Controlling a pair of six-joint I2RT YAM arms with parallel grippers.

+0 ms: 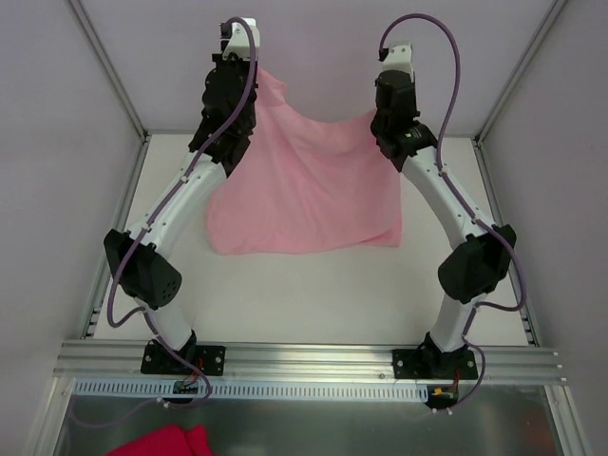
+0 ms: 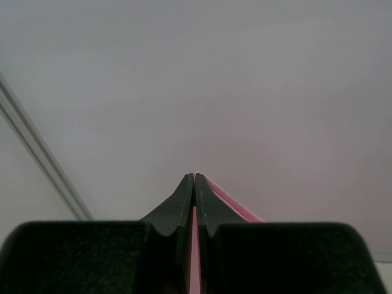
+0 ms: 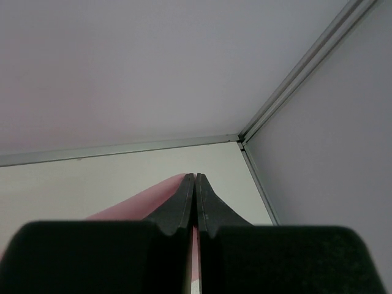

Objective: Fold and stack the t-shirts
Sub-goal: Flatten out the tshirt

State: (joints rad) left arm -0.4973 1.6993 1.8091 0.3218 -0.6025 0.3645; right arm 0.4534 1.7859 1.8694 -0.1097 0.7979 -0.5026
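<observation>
The pale pink t-shirt [image 1: 309, 185] hangs between my two raised grippers at the back of the table, its lower edge draped on the white table top. My left gripper [image 1: 249, 59] is shut on its upper left edge; in the left wrist view the jaws [image 2: 194, 177] are pressed together with pink fabric [image 2: 236, 205] pinched between and spilling to the right. My right gripper [image 1: 380, 106] is shut on the upper right edge; in the right wrist view the jaws [image 3: 195, 177] are closed with pink fabric [image 3: 135, 205] spilling to the left.
A deep magenta cloth [image 1: 166, 442] lies below the front rail at the bottom left. Aluminium frame posts [image 1: 109, 66] and grey walls bound the table [image 1: 304, 294]. The back right corner of the table [image 3: 240, 141] shows in the right wrist view.
</observation>
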